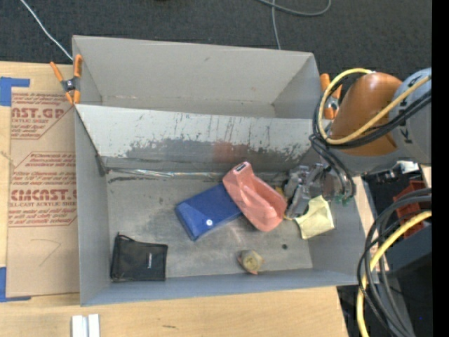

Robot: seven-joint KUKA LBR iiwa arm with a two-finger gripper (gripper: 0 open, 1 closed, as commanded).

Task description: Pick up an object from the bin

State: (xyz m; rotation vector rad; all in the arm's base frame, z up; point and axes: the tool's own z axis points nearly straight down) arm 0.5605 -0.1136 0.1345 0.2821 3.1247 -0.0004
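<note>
Grey bin [91,188]: end effector [298,196] at right, opening can't be told, beside pink pouch [252,196] mid-bin, long axis upper-left to lower-right; yellow pad [316,220] just beside, blue block [208,216] left.

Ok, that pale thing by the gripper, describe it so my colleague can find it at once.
Go to the right-hand side of the grey bin in the camera view, where the gripper hangs low. Just below it lies a small, crumpled pale yellow thing. It is the only yellow item; the pink pouch beside it is larger and smoother.
</note>
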